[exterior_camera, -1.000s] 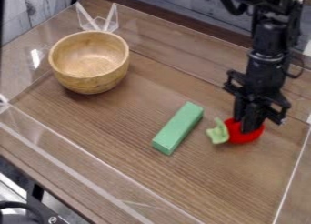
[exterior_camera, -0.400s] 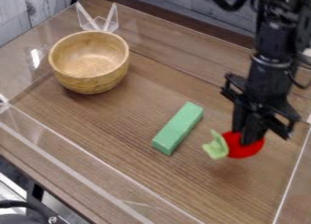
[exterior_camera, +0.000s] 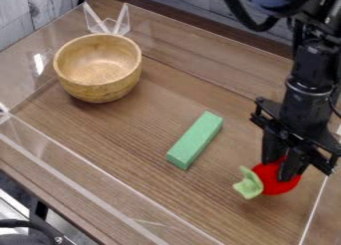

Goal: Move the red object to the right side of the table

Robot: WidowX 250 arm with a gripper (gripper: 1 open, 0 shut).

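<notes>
The red object (exterior_camera: 276,180) is a small round red toy fruit with a light green leafy bit (exterior_camera: 246,186). It sits low at the right side of the table (exterior_camera: 120,164), close to the clear right wall. My black gripper (exterior_camera: 294,167) points straight down onto it, its fingers (exterior_camera: 282,159) reaching over the fruit's top and hiding its upper part. I cannot make out whether the fingers still press on the fruit or stand apart from it.
A green rectangular block (exterior_camera: 196,139) lies diagonally left of the fruit. A wooden bowl (exterior_camera: 98,68) stands at the back left. Low clear plastic walls (exterior_camera: 317,204) edge the tabletop, one of them just right of the gripper.
The gripper has carried the red object toward the front right, away from the green block and nearer the right wall.
</notes>
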